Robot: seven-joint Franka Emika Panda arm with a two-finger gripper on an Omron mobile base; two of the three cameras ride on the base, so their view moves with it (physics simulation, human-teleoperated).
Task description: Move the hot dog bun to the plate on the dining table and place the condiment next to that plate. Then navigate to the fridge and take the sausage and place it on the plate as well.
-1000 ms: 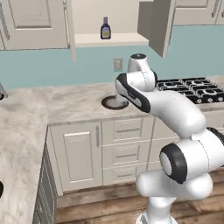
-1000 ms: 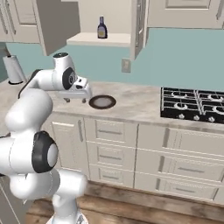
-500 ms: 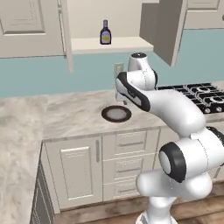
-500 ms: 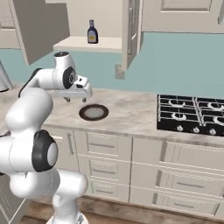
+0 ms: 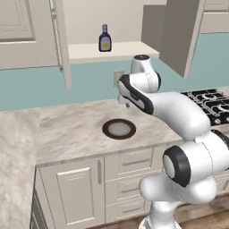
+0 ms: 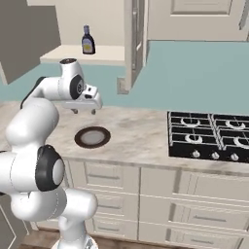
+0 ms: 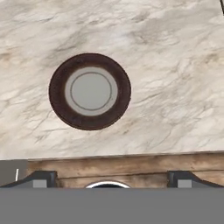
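Hand (image 6: pixel 83 109) spread and empty above the brown-rimmed plate (image 5: pixel 119 129); we should lift squarely toward the condiment (image 5: pixel 105 38) on its shelf (image 5: pixel 120 48).

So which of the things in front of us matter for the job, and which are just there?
For the job:
- condiment bottle on the open cabinet shelf
- gripper, jaws open, empty

Just there:
- brown-rimmed plate on the counter
- stove
- wall outlet
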